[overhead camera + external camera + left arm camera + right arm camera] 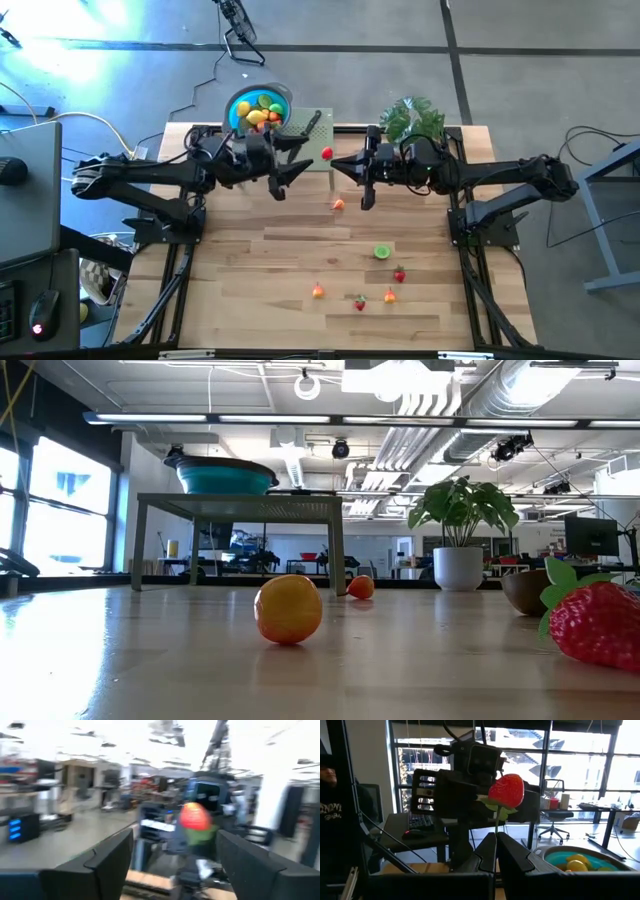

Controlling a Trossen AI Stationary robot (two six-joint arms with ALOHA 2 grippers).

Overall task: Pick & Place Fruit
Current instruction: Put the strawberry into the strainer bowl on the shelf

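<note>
The right hand (496, 851) is pinching a strawberry (507, 790) by its green stem, fingers nearly closed, raised above the table (280, 250). The left hand (290, 172) is facing it at nine o'clock, fingers spread wide and holding nothing. Toward ten o'clock, a blue bowl (238, 101) is holding fruit; more pieces (382, 252) are lying at six o'clock.

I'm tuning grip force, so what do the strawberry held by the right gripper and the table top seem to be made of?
The red strawberry with green leaves, pinched by its stem in the right gripper, looks like moulded plastic: glossy skin with evenly dimpled seeds, probably hard. The pale table top looks like jointed wooden strips with a smooth satin finish, since plank seams and a soft sheen show.
</note>
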